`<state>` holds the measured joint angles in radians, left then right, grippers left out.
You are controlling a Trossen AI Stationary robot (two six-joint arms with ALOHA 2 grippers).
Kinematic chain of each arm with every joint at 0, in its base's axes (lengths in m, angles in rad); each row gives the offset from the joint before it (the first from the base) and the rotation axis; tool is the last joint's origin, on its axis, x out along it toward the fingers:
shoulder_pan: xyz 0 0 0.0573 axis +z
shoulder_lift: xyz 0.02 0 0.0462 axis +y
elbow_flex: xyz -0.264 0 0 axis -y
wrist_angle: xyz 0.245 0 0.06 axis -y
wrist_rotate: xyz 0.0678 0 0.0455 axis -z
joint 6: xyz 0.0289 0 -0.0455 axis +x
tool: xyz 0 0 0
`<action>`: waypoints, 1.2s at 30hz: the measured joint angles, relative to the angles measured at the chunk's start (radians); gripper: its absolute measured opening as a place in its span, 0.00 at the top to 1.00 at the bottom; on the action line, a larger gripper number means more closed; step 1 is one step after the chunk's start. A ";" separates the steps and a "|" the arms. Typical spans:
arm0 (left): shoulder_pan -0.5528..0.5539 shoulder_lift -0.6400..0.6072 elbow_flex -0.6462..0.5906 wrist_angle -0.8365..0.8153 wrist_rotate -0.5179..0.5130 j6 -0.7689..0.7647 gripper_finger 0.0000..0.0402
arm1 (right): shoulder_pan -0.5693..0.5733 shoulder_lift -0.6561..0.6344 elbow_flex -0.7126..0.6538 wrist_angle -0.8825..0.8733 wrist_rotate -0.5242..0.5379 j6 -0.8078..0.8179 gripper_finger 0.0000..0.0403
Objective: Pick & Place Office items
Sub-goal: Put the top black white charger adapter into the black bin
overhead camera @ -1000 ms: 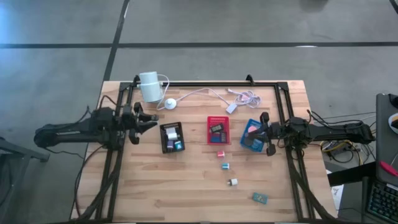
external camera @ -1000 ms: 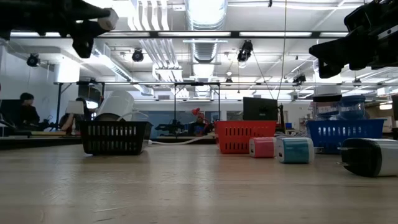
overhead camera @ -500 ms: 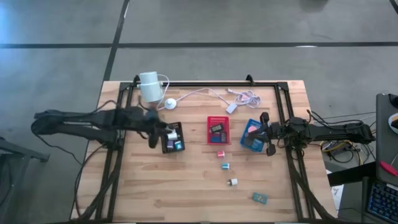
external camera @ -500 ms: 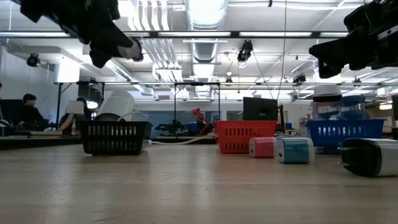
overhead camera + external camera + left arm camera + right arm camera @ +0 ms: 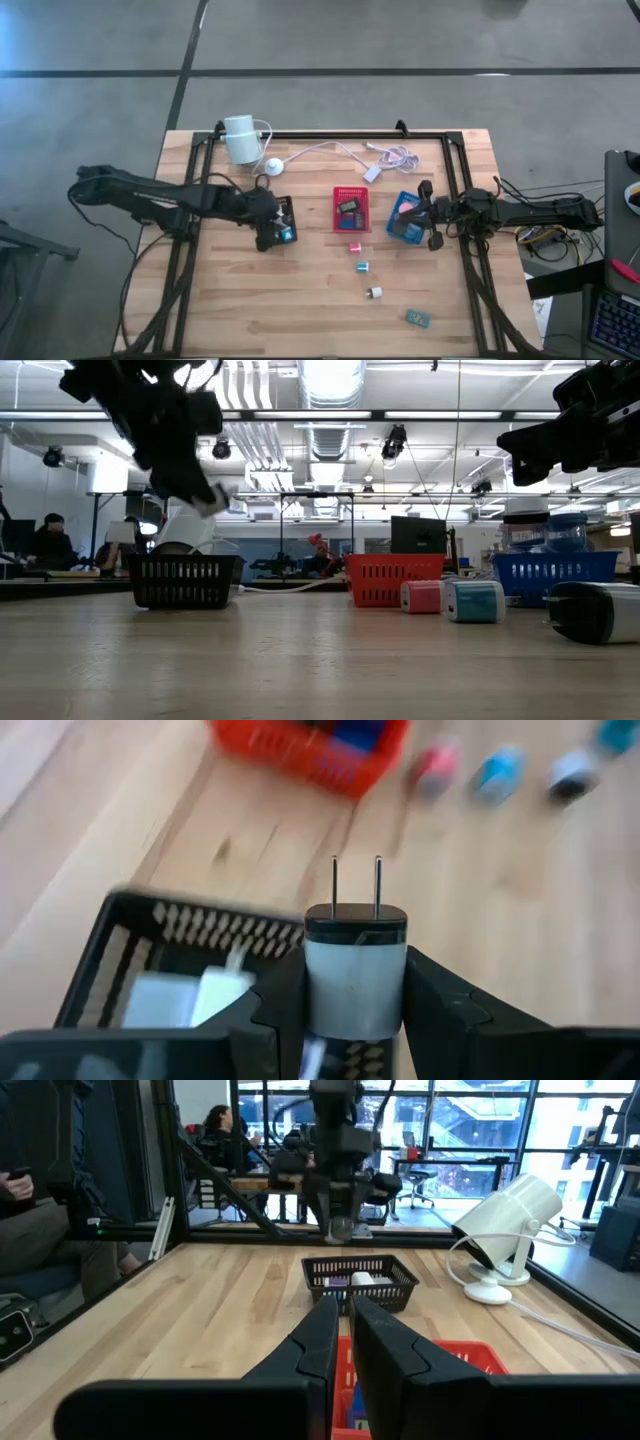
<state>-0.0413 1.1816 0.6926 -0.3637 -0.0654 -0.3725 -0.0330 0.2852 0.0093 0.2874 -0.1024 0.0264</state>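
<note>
My left gripper (image 5: 268, 233) hangs over the black tray (image 5: 279, 221), shut on a white plug block with a dark cap and two metal prongs (image 5: 355, 975). In the low view the left gripper (image 5: 197, 488) is above the black tray (image 5: 185, 580). This tray holds white pieces (image 5: 190, 998). My right gripper (image 5: 415, 214) waits shut over the blue tray (image 5: 405, 219). A pink block (image 5: 354, 247), a teal block (image 5: 363, 267), a white piece (image 5: 374, 293) and a blue-green piece (image 5: 418, 318) lie on the wood. My left gripper pinches the white plug block by its two opposite sides (image 5: 318, 982) between both fingers (image 5: 275, 1010). The prongs (image 5: 356, 885) point away from the gripper. The fingers slant down from the table's left. The block is lifted clear, above the black tray's rim (image 5: 215, 920).
A red tray (image 5: 351, 208) with dark pieces stands between the black and blue trays. A white cylinder device (image 5: 240, 138) and its white cable (image 5: 330, 150) lie at the far edge. Black frame rails (image 5: 190, 250) run along both sides. People sit in the room beyond the table.
My left gripper has swung from the table's left edge toward the right to the black tray, carrying the white plug block. It has come down and tipped its fingers downward. The right arm has kept still.
</note>
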 joint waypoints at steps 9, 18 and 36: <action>-0.021 0.146 0.007 -0.082 -0.019 -0.044 0.68 | 0.000 0.000 0.000 -0.001 0.000 0.000 0.93; -0.025 0.256 0.015 -0.067 -0.038 -0.042 0.68 | 0.000 0.000 0.000 -0.003 0.000 0.000 0.93; -0.027 0.273 0.009 -0.093 -0.031 -0.016 0.58 | 0.000 0.000 0.000 -0.022 0.000 0.000 0.93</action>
<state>-0.0684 1.4549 0.7013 -0.4563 -0.0961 -0.3890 -0.0330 0.2848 0.0093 0.2653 -0.1024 0.0261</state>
